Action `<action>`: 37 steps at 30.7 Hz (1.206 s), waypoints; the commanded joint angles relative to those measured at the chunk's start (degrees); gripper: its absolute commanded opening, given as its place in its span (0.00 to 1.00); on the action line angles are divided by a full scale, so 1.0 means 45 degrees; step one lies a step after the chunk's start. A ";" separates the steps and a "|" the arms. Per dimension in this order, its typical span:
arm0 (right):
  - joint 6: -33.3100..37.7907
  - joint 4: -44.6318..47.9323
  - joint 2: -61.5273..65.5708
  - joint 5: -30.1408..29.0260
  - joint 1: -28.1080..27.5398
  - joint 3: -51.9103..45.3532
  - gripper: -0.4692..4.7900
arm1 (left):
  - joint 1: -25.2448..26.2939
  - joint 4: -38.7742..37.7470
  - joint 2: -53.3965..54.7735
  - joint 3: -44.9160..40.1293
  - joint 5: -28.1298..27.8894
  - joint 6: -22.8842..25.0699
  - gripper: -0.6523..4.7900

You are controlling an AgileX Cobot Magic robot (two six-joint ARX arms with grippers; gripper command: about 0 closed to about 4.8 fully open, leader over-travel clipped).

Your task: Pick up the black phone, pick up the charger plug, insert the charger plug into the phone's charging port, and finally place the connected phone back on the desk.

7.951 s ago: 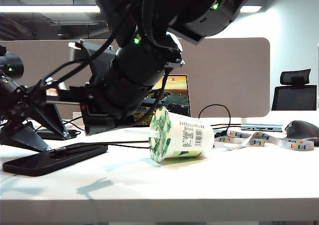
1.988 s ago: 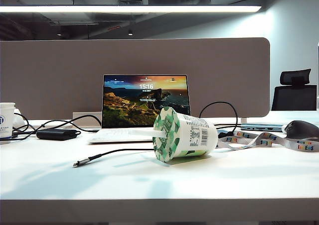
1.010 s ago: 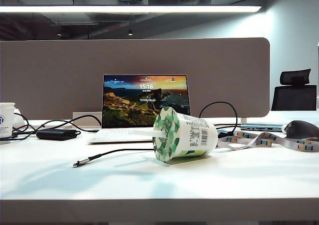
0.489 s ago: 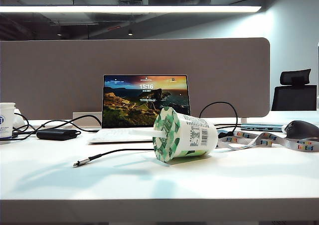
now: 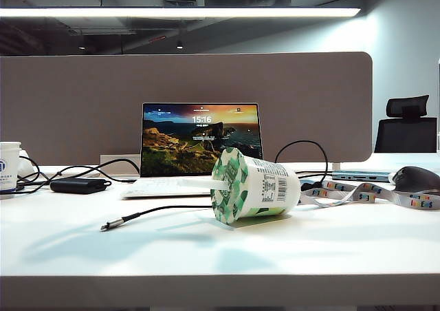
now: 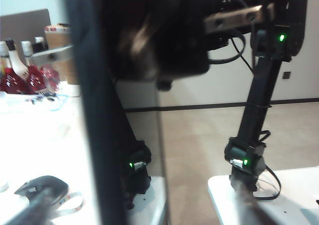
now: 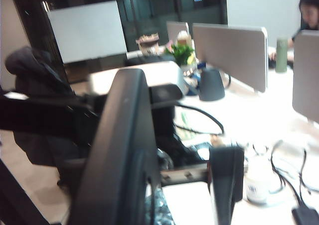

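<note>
Both arms are raised out of the exterior view. The black phone (image 7: 117, 150) stands as a dark slab close in front of the right wrist camera, and my right gripper is shut on it with its fingers hidden. In the left wrist view the phone (image 6: 94, 115) is a dark upright band between the wide-apart blurred fingers (image 6: 35, 207) of my open left gripper (image 6: 142, 202). The charger plug (image 5: 107, 225) lies loose on the white desk (image 5: 220, 256), its thin black cable running back behind the cup. The charging port does not show.
A green-patterned yoghurt cup (image 5: 254, 187) lies on its side mid-desk before an open laptop (image 5: 199, 142). A matte black box (image 5: 79, 186) with cables and a white mug (image 5: 8, 165) stand at the left. A mouse (image 5: 416, 179) and a lanyard (image 5: 364, 194) lie at the right.
Eight seconds ago both arms and the phone were low on the desk; now none of them shows in the exterior view. Over the last second only the desk shadows shifted slightly.
</note>
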 commanded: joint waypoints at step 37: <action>0.4046 0.9369 -0.0685 0.3483 -0.0316 0.0170 0.08 | -0.2769 1.1268 0.0039 0.0053 -0.7718 -1.0409 0.86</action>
